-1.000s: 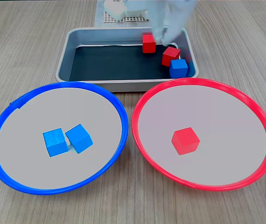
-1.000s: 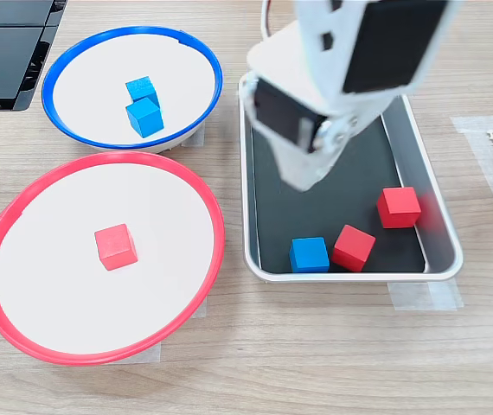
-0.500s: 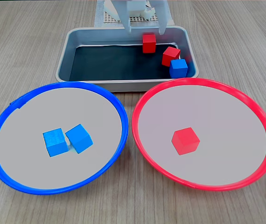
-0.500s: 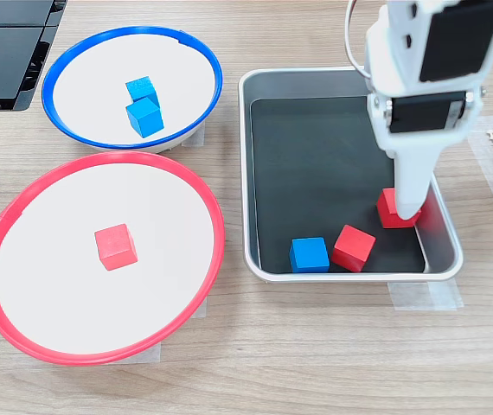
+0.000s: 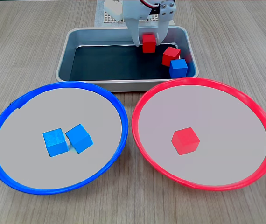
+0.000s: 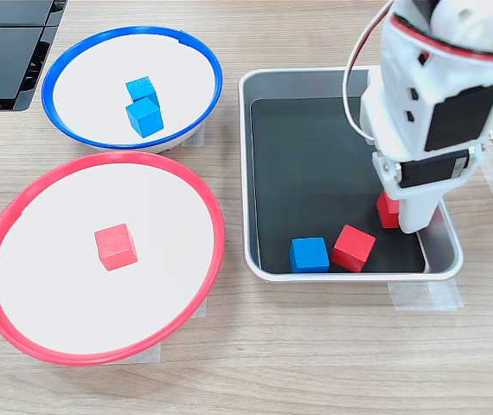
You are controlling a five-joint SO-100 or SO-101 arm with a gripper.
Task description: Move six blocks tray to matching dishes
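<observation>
The white gripper [image 5: 148, 41] is reaching down into the far end of the tray [image 5: 70, 44], its two fingers standing apart on either side of a red block [image 5: 149, 43] in a fixed view; whether the pads are actually touching the block cannot be told. In a fixed view from the other side, the arm's body is covering most of that block [image 6: 387, 210], leaving a red sliver showing beside the lower finger.

Two more blocks are sitting in the tray near the same end: a second red one [image 5: 170, 55], turned at an angle, and a blue one [image 5: 178, 67] just beside it (the pair are touching or very nearly so). They are lying close to the tray's rim [image 6: 350, 275].

The blue-rimmed dish [image 5: 11, 112] is holding two blue blocks [image 5: 55, 142] [image 5: 79, 137], side by side and touching. The red-rimmed dish [image 5: 259, 116] is holding a single red block [image 5: 185, 140] near its middle.

Both dishes are resting on the wooden table [image 5: 25, 42], just in front of the tray.
</observation>
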